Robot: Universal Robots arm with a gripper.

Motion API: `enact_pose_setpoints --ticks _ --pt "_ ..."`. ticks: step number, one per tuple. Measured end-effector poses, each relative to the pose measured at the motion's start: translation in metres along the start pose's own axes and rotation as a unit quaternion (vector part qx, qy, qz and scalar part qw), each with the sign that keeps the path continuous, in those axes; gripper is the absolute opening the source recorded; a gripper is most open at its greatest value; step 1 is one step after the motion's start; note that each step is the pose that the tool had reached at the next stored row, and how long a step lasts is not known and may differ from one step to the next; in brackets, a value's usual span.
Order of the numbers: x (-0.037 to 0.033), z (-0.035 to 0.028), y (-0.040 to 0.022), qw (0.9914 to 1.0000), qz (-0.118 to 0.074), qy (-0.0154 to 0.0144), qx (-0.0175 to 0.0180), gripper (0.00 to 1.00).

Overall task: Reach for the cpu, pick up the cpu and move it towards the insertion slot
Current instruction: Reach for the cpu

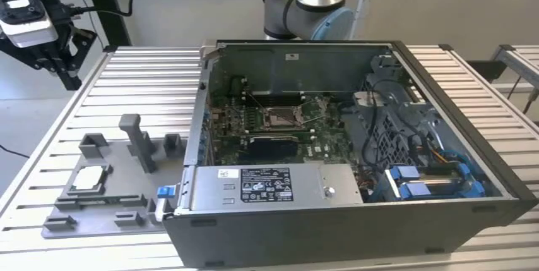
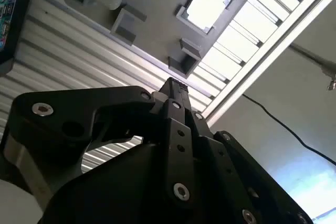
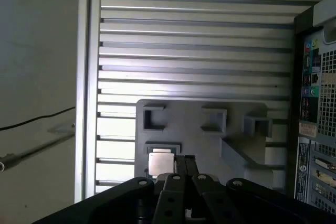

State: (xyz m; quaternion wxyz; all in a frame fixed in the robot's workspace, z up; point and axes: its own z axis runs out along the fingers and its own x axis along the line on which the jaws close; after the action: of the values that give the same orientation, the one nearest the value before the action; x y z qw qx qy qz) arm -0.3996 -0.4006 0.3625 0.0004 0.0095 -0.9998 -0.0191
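Exterior view: the cpu (image 1: 88, 179) lies flat, silvery face up, in a shallow framed pocket of the grey plastic fixture plate (image 1: 118, 196). The plate sits on the slatted aluminium table (image 1: 143, 88), just beside the open computer case (image 1: 337, 233) on the exterior view's left. Nothing touches the chip.

In the first wrist view the gripper (image 3: 185, 164) points down towards the plate. Its two black fingers are pressed together with nothing between them, and their tips line up just beside the cpu (image 3: 160, 163), not over it. In the second wrist view the closed fingertips (image 2: 174, 84) are well apart from the chip (image 2: 206, 7), with fixture blocks lying between. The exterior view puts the gripper high over the table's far corner at the exterior view's left, well above and away from the plate.

By my judgement the reach is the step in hand and is at an early point. No grasp has begun, and the chip has not left its pocket.

As the fingers stand they could not take the cpu. The reach calls for parting them, centring over the pocket, and a square, careful descent onto a thin part with raised pocket walls around it.

The insertion slot (image 1: 282, 117), a metal-framed socket on the motherboard inside the case, is well apart from both chip and gripper.
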Motion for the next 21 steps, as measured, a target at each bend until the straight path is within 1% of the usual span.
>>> enact_pose_setpoints --ticks 4,5,6,7,10,15,17,19,21 --pt "0.0001 0.0000 -0.0001 1.00000 0.000 0.0000 0.0000 0.00" --pt "0.0004 0.0000 -0.0004 1.00000 0.000 0.0000 0.0000 0.00" --pt "0.0007 0.0002 -0.0021 1.00000 0.000 0.0000 0.0000 0.00" --pt "0.0017 0.0005 -0.0072 1.00000 0.000 0.0000 0.0000 0.00" --pt "0.0035 0.0014 -0.0181 1.00000 0.000 0.0001 0.0000 0.00" --pt "0.0072 0.0035 -0.0327 1.00000 0.000 0.0000 0.0000 0.00" --pt "0.0097 0.0043 -0.0355 1.00000 0.000 0.0000 0.0000 0.00" --pt "0.0129 0.0052 -0.0359 1.00000 0.000 -0.0001 0.0000 0.00" --pt "0.0134 0.0054 -0.0359 1.00000 0.000 -0.0001 0.0000 0.00"
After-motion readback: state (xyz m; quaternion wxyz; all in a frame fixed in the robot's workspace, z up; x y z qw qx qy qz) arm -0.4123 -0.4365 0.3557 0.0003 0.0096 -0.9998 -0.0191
